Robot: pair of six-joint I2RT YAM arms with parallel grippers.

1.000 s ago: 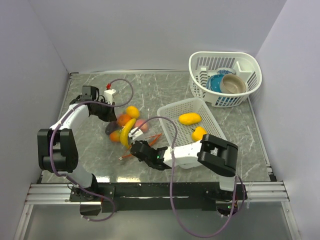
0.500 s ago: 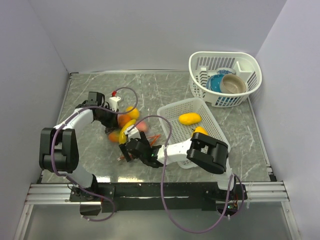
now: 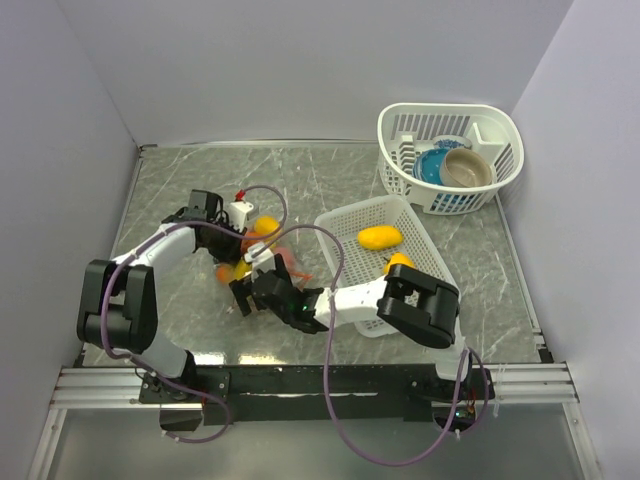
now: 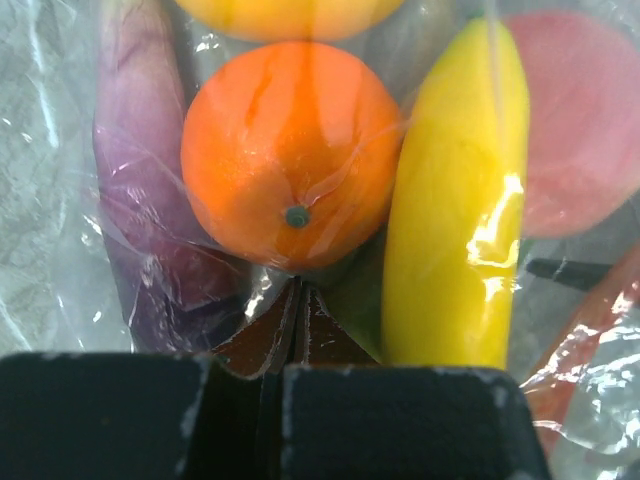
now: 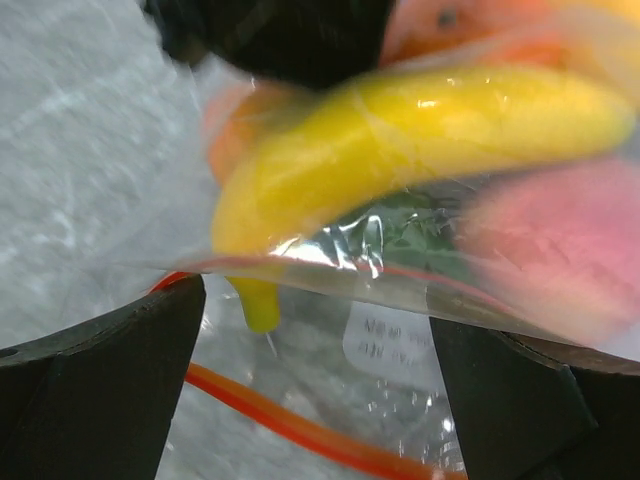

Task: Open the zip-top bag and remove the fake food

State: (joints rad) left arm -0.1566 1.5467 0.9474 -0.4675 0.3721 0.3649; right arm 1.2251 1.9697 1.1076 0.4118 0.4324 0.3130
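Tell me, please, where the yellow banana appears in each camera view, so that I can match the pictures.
Top external: the banana is left of centre, only partly visible.
Left wrist: the banana stands upright, right of centre, inside the zip-top bag.
Right wrist: the banana lies sideways across the upper middle.
Shared landmark: the orange beside the banana, also seen at and.

A grey marbled table (image 3: 330,180) lies under even light. Plain pale walls (image 3: 300,70) close its left, far and right sides.
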